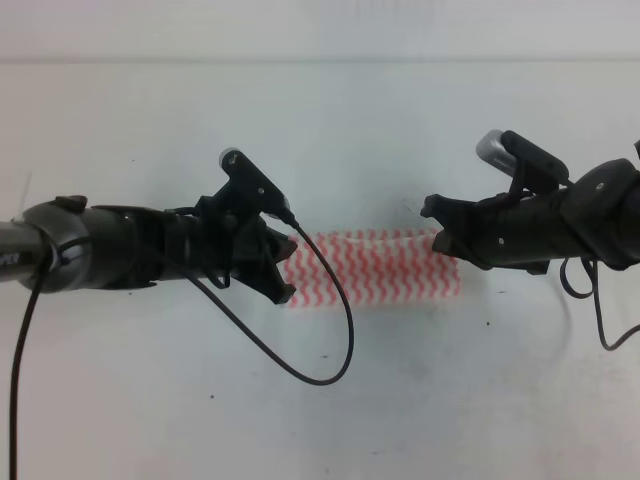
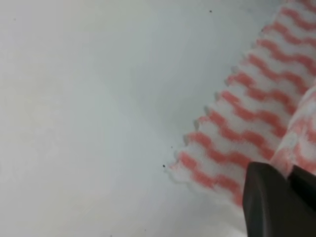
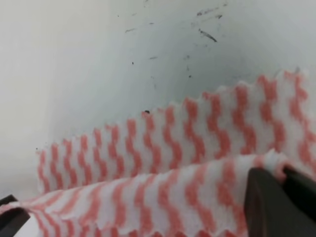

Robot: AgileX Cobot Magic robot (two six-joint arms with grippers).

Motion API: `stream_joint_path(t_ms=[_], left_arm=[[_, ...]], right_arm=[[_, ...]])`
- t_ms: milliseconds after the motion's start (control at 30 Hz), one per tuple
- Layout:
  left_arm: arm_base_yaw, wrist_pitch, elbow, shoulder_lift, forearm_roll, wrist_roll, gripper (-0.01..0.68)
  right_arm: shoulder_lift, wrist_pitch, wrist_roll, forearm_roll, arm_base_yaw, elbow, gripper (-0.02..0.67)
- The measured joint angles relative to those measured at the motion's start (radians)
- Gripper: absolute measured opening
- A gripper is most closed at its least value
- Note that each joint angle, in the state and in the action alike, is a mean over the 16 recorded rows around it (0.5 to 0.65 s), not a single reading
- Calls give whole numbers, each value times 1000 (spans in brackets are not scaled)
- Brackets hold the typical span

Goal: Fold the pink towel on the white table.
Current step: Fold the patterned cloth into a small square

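Observation:
The pink towel (image 1: 372,268) lies as a narrow striped band across the middle of the white table (image 1: 320,130), between my two grippers. My left gripper (image 1: 285,288) is at its left end. In the left wrist view the dark fingers (image 2: 266,197) are pinched on a raised layer of towel (image 2: 247,118). My right gripper (image 1: 438,230) is at the right end. In the right wrist view its fingers (image 3: 266,202) are shut on the lifted front layer of the towel (image 3: 187,148), while a lower layer lies flat behind.
A black cable (image 1: 340,345) from the left arm loops down over the table in front of the towel. Small dark specks and scuffs (image 3: 207,34) mark the tabletop. The table's far edge (image 1: 320,60) runs along the top.

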Motion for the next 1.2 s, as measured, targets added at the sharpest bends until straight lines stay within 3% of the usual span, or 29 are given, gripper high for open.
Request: stream_joint_path(t_ms=[1200], left_arm=[[0,0,-2,2,1,5,2]], right_arm=[[6,-2,0,-20,1,-21,-2]])
